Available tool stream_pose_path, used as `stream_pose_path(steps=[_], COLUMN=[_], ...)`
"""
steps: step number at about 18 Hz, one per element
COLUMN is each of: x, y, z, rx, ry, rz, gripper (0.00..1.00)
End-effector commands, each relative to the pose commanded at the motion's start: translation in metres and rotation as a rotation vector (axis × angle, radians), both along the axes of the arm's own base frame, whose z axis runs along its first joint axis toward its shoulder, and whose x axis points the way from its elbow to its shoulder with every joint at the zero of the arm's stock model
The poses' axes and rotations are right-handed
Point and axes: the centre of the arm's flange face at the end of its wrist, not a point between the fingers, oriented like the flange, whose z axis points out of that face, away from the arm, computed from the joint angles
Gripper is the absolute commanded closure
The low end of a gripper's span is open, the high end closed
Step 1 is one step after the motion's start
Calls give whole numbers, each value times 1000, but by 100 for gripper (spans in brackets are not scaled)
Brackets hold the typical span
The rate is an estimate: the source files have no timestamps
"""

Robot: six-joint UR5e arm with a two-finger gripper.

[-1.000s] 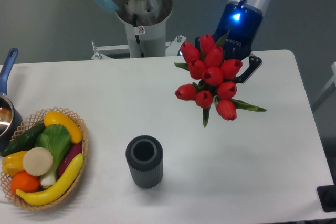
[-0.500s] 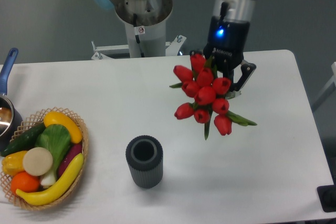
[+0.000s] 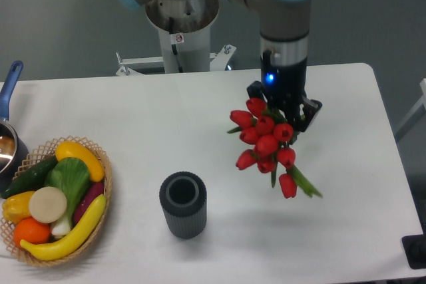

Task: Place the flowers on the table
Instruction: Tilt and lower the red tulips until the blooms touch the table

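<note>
The flowers (image 3: 269,144), a bunch of red tulips with green stems and leaves, hang in the right-centre of the frame above the tabletop (image 3: 133,124), their heads spilling down and toward the lower right. The pincer (image 3: 285,112) sits just above and behind the bunch, clenched on the flowers, with its dark fingers showing on either side of the topmost blooms and a blue light glowing on the wrist. Left of the bunch and lower in the frame, well apart from it, a dark grey ribbed vase (image 3: 183,204) stands upright. At the far lower left a woven basket (image 3: 105,176) holds toy vegetables, and a pot with a blue handle (image 3: 10,83) shows at the left edge.
</note>
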Motion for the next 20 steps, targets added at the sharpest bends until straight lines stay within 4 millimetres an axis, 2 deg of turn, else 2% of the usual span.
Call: stream_pose_path(steps=[8, 12, 17, 20], x=[-7, -5, -6, -7], y=[20, 19, 20, 22], z=[-63, -94, -121, -130], rx=[-70, -98, -121, -129], ry=[-79, -126, -164, -176], rz=[-17, -11, -14, -17], gripper=[50, 52, 52, 52])
